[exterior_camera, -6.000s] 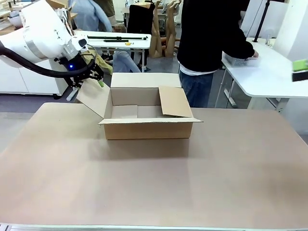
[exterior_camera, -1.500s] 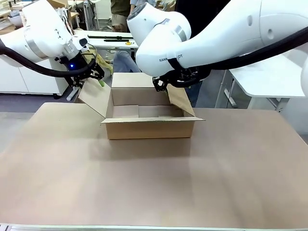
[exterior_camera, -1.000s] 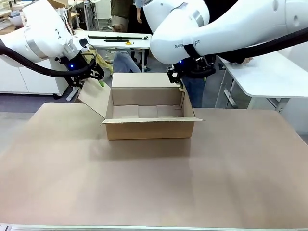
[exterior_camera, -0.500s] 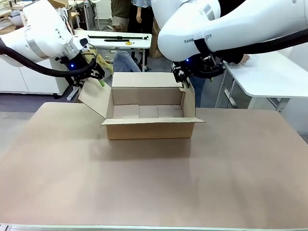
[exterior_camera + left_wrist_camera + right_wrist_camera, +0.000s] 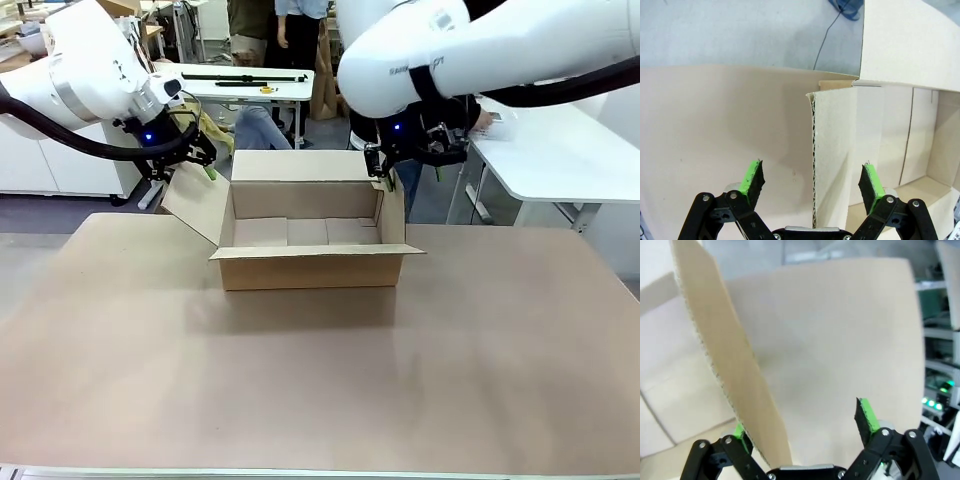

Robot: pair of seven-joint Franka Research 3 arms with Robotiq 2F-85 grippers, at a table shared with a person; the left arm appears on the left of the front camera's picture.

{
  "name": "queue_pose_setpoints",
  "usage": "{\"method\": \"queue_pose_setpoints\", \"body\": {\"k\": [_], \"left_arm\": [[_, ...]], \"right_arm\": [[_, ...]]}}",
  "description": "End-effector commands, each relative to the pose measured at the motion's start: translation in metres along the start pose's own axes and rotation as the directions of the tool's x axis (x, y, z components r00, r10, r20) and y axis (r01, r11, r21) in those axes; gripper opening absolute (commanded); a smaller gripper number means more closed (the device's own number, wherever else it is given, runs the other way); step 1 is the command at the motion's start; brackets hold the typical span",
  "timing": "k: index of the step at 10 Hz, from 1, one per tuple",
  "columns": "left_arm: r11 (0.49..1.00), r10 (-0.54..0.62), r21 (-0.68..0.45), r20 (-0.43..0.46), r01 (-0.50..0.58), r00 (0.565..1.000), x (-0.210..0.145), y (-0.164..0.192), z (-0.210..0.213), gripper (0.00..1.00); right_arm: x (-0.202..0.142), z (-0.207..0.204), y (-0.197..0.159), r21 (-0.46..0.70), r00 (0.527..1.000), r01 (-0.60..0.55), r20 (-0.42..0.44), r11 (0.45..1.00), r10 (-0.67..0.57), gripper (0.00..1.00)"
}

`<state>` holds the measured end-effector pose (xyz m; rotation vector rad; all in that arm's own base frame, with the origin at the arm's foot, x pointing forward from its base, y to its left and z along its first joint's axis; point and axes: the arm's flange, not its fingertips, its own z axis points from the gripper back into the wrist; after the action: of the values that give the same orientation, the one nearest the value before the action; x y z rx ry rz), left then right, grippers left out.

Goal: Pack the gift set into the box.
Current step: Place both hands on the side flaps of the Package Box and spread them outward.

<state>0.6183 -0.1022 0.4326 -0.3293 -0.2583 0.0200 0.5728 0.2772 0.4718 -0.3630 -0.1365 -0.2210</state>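
- The left gripper (image 5: 811, 171) is hanging with its jaws spread wide and is gripping nothing. Its green pads (image 5: 754, 180) are standing clear on either side of a cardboard edge.
- That edge belongs to the left flap (image 5: 835, 150) of the box. It is running up between the two fingers, and in the left wrist view neither pad is touching it.
- The right gripper (image 5: 801, 416) is also gaping wide, straddling the right flap (image 5: 737, 365). One pad (image 5: 867, 416) is sitting well off the cardboard on the outer side. The other is peeking out from behind the flap on the inner side, and I cannot tell whether it is touching.
- In the front view the left flap is leaning outward toward its arm, while the right flap is standing close to upright.
- The box (image 5: 312, 270) is sitting open on the far half of the table (image 5: 320, 390), between the two arms, with its far flap rising behind and its cardboard floor showing.
- Beyond the right arm, a person's hand (image 5: 487, 119) is resting at the edge of a white side table (image 5: 560, 150).
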Motion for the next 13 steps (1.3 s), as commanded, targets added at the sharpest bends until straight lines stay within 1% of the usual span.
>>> {"method": "queue_pose_setpoints", "body": {"k": [1, 3, 4, 5, 6, 7, 8, 9, 13], "left_arm": [[1.000, 0.013, 0.015, 0.001, -0.013, 1.000, 0.000, 0.000, 0.000, 1.00], [1.000, 0.013, 0.015, 0.001, -0.013, 1.000, 0.000, 0.000, 0.000, 1.00], [1.000, 0.013, 0.015, 0.001, -0.013, 1.000, 0.000, 0.000, 0.000, 1.00], [1.000, 0.013, 0.015, 0.001, -0.013, 1.000, 0.000, 0.000, 0.000, 1.00], [1.000, 0.013, 0.015, 0.001, -0.013, 1.000, 0.000, 0.000, 0.000, 1.00], [1.000, 0.013, 0.015, 0.001, -0.013, 1.000, 0.000, 0.000, 0.000, 1.00], [1.000, 0.013, 0.015, 0.001, -0.013, 1.000, 0.000, 0.000, 0.000, 1.00], [1.000, 0.013, 0.015, 0.001, -0.013, 1.000, 0.000, 0.000, 0.000, 1.00], [1.000, 0.013, 0.015, 0.001, -0.013, 1.000, 0.000, 0.000, 0.000, 1.00]], "right_arm": [[0.012, -0.022, -0.031, 0.164, 0.995, -0.040, -0.088, 0.986, 0.055, 1.00], [0.029, -0.050, -0.057, 0.286, 0.985, -0.010, -0.160, 0.958, 0.058, 1.00], [0.039, -0.069, -0.074, 0.341, 0.979, 0.027, -0.198, 0.940, 0.043, 1.00], [0.046, -0.085, -0.087, 0.405, 0.974, 0.037, -0.220, 0.913, 0.058, 1.00], [0.051, -0.098, -0.098, 0.467, 0.971, 0.036, -0.224, 0.883, 0.079, 1.00], [0.056, -0.115, -0.105, 0.537, 0.969, 0.026, -0.222, 0.843, 0.112, 1.00], [0.062, -0.135, -0.103, 0.565, 0.957, 0.040, -0.259, 0.824, 0.132, 1.00], [0.063, -0.101, -0.099, 0.442, 0.970, 0.053, -0.234, 0.895, 0.058, 1.00], [0.063, -0.101, -0.099, 0.442, 0.970, 0.053, -0.234, 0.895, 0.058, 1.00]]}}
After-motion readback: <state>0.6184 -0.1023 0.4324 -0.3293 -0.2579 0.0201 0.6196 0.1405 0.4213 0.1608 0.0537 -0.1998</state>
